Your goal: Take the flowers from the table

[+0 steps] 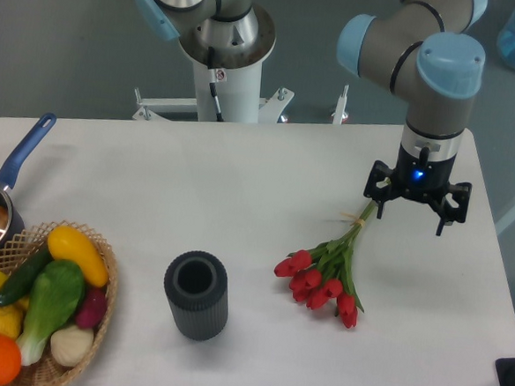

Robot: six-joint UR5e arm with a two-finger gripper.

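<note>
One black two-finger gripper, jaws spread w/ nothing held, we see above stem end of red tulips, whose long axis runs down-left across white matte table.

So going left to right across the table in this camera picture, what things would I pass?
Saucepan with blue handle → wicker basket of vegetables → dark ribbed cylinder → red tulips → the robot's gripper.
</note>
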